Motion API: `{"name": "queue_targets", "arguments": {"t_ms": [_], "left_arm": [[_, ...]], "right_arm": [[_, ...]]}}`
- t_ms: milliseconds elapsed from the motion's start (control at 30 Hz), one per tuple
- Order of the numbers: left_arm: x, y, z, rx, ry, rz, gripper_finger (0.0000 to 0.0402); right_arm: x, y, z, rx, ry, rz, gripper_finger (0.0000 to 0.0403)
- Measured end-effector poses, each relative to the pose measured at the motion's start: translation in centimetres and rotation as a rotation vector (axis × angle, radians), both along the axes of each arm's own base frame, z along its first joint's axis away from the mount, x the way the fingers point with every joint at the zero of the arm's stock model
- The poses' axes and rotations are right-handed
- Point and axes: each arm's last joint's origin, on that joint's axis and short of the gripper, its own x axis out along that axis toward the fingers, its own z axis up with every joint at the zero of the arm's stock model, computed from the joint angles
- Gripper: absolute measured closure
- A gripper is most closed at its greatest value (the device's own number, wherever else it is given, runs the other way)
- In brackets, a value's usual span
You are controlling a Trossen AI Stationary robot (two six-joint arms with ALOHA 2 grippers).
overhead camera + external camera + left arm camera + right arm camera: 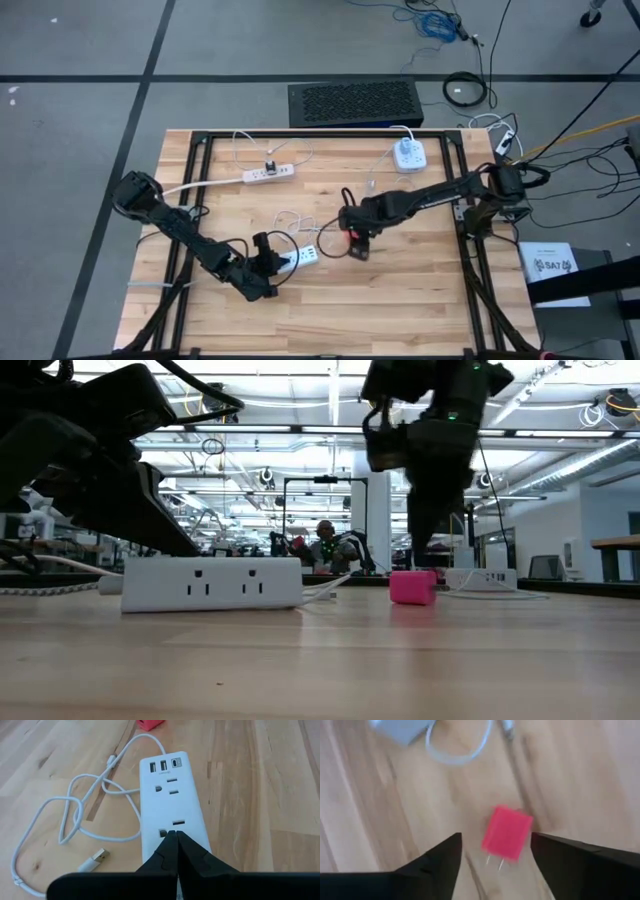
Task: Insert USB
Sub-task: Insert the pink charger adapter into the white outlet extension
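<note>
1. The right gripper (495, 857) hangs just above the light wooden counter (420, 290), its jaws spread wide and holding nothing.
2. The small pink plastic wall charger (507, 833) lies flat on the counter between and just ahead of those jaws, its two metal prongs pointing back toward them; it touches neither finger.
3. The left gripper (176, 841) has its jaws pressed together, their tips resting on the near end of the white rectangular power strip (171, 805).
4. Whether those tips actually press the strip cannot be told.
5. The strip's USB ports sit at its far end from the left jaws.
6. The white USB cable (80, 815) lies in loose loops beside the strip, its silver plug (94, 860) free on the wood.
7. The cable's far end is cut off from sight.
</note>
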Motion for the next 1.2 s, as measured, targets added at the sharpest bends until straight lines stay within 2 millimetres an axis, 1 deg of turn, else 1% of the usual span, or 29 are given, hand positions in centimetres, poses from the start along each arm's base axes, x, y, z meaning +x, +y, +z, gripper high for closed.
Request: {"name": "queue_targets", "arguments": {"t_ms": [100,267,400,567,633,700,1033,1200], "left_arm": [[0.0,0.0,0.0,0.000,0.001,0.000,0.0401],[0.0,0.0,0.0,-0.002,0.000,0.000,0.0401],[0.0,0.0,0.0,-0.002,0.001,0.000,0.0401],[0.0,0.0,0.0,-0.001,0.001,0.000,0.0401],[0.0,0.0,0.0,-0.001,0.001,0.000,0.0401],[0.0,0.0,0.0,-0.001,0.001,0.000,0.0401],[0.0,0.0,0.0,0.000,0.001,0.000,0.0401],[0.0,0.0,0.0,0.000,0.000,0.000,0.0401]], "right_arm": [[0.6,-1.1,0.2,0.020,-0.050,-0.083,0.0165],[0.9,-2.6,-0.8,0.031,-0.006,-0.184,0.0134],[1.3,-2.4,-1.8,0.072,0.009,-0.184,0.0130],[1.8,-1.9,-3.1,0.078,0.029,-0.166,0.0136],[1.9,-2.0,-3.4,0.059,0.024,-0.174,0.0144],[2.0,-2.1,-3.4,0.032,0.009,-0.182,0.0159],[2.0,-1.9,-3.2,-0.011,0.004,-0.130,0.0286],[1.8,-0.8,-2.9,-0.180,-0.017,-0.119,0.0290]]}}
